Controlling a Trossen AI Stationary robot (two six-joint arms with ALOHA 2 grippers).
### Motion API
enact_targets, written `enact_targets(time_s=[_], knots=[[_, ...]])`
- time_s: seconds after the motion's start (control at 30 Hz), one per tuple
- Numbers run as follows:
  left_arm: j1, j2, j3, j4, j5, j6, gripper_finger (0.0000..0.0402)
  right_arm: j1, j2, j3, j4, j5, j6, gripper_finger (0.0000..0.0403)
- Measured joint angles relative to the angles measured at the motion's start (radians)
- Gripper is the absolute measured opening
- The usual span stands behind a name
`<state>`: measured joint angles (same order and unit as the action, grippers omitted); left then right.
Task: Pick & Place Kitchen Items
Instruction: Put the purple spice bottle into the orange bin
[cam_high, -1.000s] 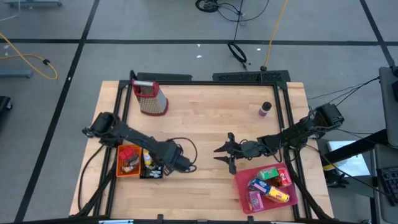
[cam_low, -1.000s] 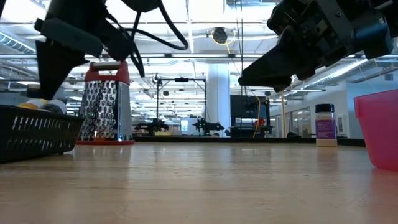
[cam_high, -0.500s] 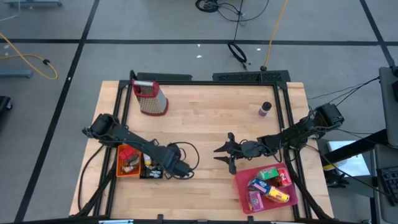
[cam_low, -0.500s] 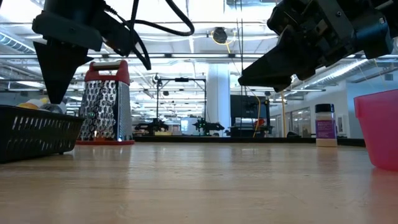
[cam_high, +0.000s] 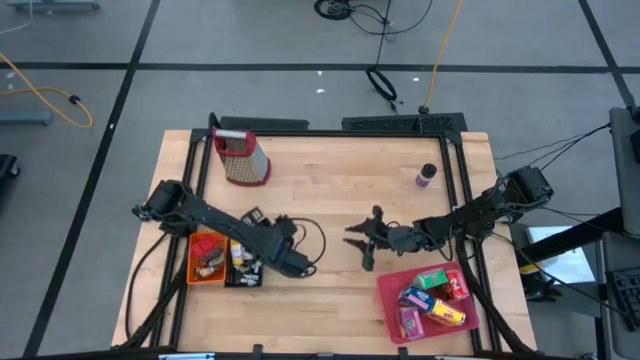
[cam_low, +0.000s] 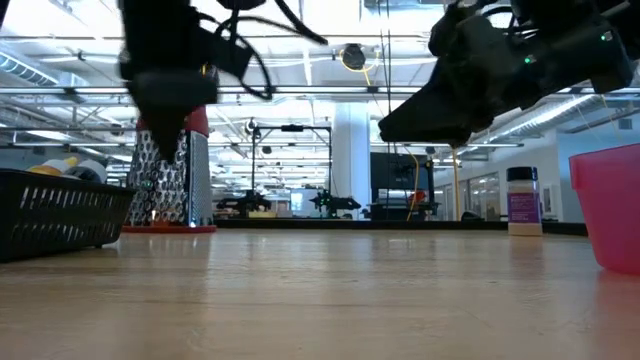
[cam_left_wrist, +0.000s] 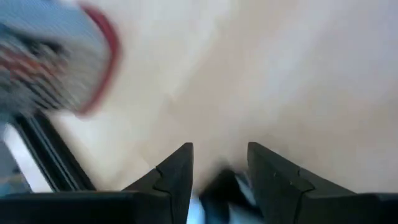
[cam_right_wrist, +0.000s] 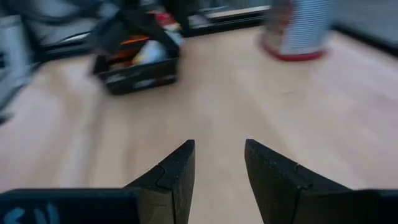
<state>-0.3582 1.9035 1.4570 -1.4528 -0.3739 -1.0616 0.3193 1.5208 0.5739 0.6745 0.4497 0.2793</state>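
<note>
My left gripper (cam_high: 250, 216) hangs above the table just beyond the black basket (cam_high: 244, 272), pointing toward the red-topped grater (cam_high: 241, 156). In the left wrist view it (cam_left_wrist: 221, 155) is part open, with a small dark thing (cam_left_wrist: 219, 186) beyond its fingers. The black basket and the orange bin (cam_high: 205, 258) hold little bottles and packets. The pink bin (cam_high: 392, 318) holds green, red, pink and blue-yellow cartons. My right gripper (cam_high: 352, 240) is open and empty above the table's middle, pointing left. My left gripper is empty; the small dark thing with a pale bluish part (cam_left_wrist: 219, 186) lies beyond its two fingers. The gripper is lifted clear of the table. Blur hides what the thing is.
A small purple-labelled jar (cam_high: 426, 176) stands near the far right corner. A black frame (cam_high: 200, 180) runs along the table's edges. Bare wood lies between the grater, the jar and the two grippers. Cables trail from my left arm (cam_high: 300, 245).
My left gripper has swung toward the far edge, turning until it points at the grater.
</note>
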Motion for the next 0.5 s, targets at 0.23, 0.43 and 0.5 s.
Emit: enact_targets(time_s=[0.23,0.43,0.5], knots=[[0.095,-0.049,0.0,0.241,-0.253,0.195,0.0152,-0.058,-0.069,0.0,-0.067,0.123,0.031,0.0132],[0.177,-0.079,0.0,0.606,-0.162,0.584,0.0152,-0.152,-0.26,0.009,-0.374,0.13,0.046,0.0132],[0.199,-0.08,0.0,0.709,-0.075,0.689,0.0152,-0.19,-0.335,0.03,-0.525,0.126,0.083,0.0132]])
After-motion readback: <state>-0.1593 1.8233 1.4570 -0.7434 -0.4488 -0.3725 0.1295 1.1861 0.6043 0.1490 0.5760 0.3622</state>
